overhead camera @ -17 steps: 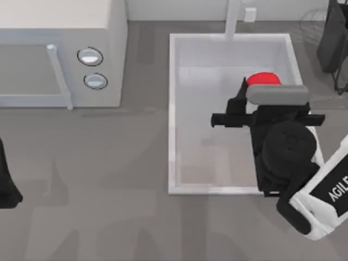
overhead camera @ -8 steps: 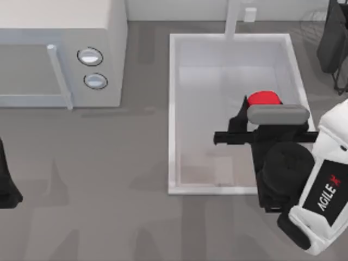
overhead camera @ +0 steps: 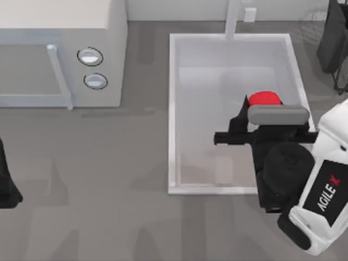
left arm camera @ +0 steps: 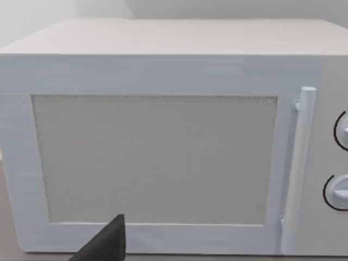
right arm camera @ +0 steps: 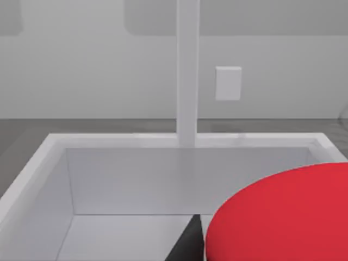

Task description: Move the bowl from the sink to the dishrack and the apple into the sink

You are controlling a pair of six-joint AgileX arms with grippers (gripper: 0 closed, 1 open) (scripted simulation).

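Note:
The red apple (overhead camera: 264,98) is over the right half of the white sink (overhead camera: 173,109), close to its right rim. My right gripper (overhead camera: 260,106) is shut on it, one black finger showing at the apple's left. In the right wrist view the apple (right arm camera: 283,217) bulges large in front of the sink's far wall (right arm camera: 163,179) and faucet post (right arm camera: 187,70). How high it hangs above the basin floor cannot be told. The bowl is out of view. Thin grey wires of the dishrack (overhead camera: 314,23) show at the far right corner. My left gripper (overhead camera: 5,182) is parked at the left edge.
A white microwave (overhead camera: 60,32) with two round knobs stands at the back left, and the left wrist view faces its door (left arm camera: 157,157). A solid black object (overhead camera: 333,38) stands beside the dishrack. Bare grey counter lies between microwave and sink.
My right arm drew back toward the table's front edge with the apple, which shifted from the sink's back part toward its middle. Over the last half second it has barely moved.

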